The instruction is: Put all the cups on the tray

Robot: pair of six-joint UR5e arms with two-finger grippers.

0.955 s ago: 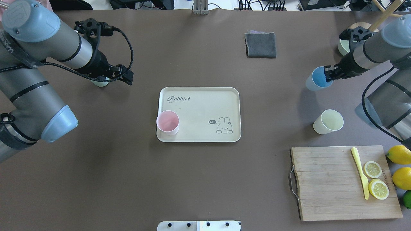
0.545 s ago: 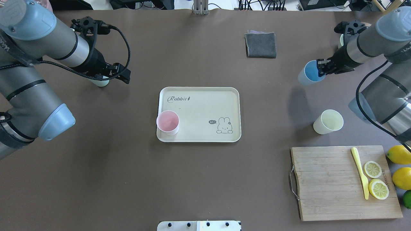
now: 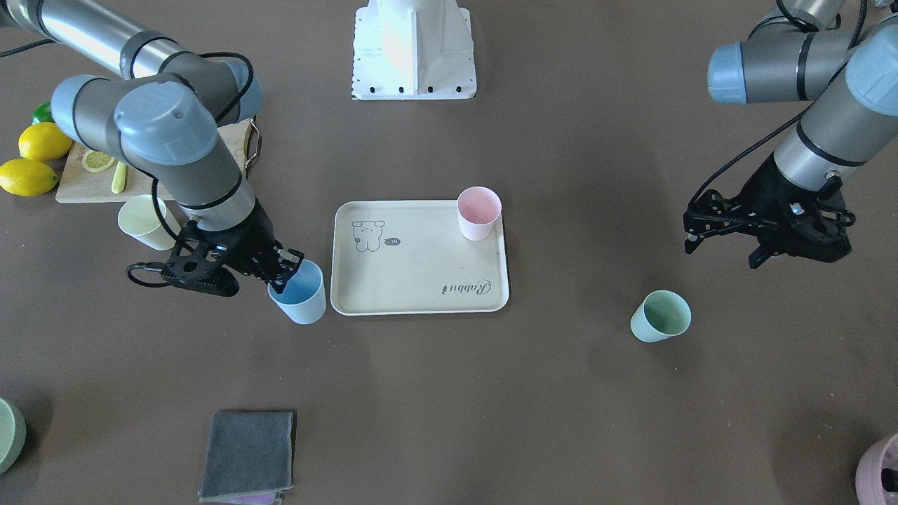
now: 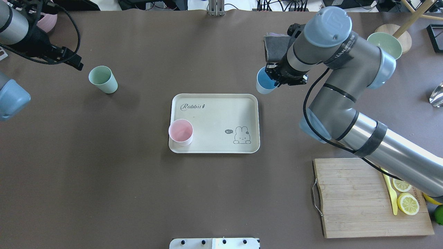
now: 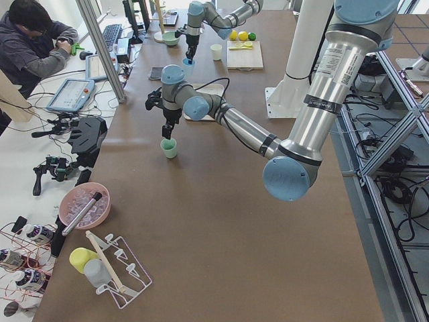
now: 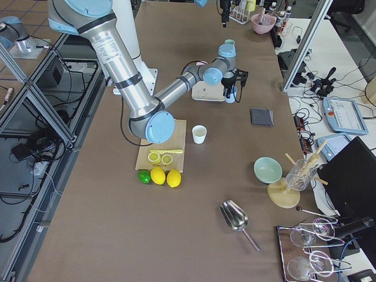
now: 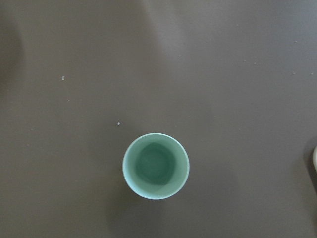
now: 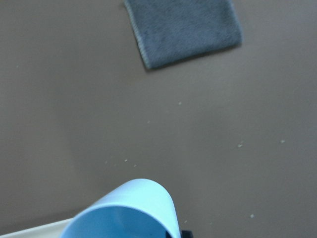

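The cream tray (image 4: 214, 103) lies mid-table with the pink cup (image 4: 180, 131) standing in its near left corner. My right gripper (image 4: 278, 78) is shut on the rim of the light blue cup (image 4: 264, 83), held just off the tray's far right corner (image 3: 300, 294). The mint green cup (image 4: 102, 79) stands upright on the table at the left, seen from straight above in the left wrist view (image 7: 156, 166). Above and to the left of it my left gripper (image 4: 74, 64) hangs open and holds nothing. The pale yellow cup (image 3: 144, 221) stands by the cutting board, hidden by my right arm in the overhead view.
A wooden cutting board (image 4: 346, 197) with lemon slices and a yellow knife lies at the near right, whole lemons (image 3: 35, 158) beside it. A folded grey cloth (image 3: 247, 454) lies at the far side. A green bowl (image 4: 384, 43) and a pink bowl (image 4: 46, 22) sit at the far corners.
My right arm swung left, carrying the blue cup from the table's right side to the tray's far right corner. My left gripper drew back off the green cup, which stays on the table.
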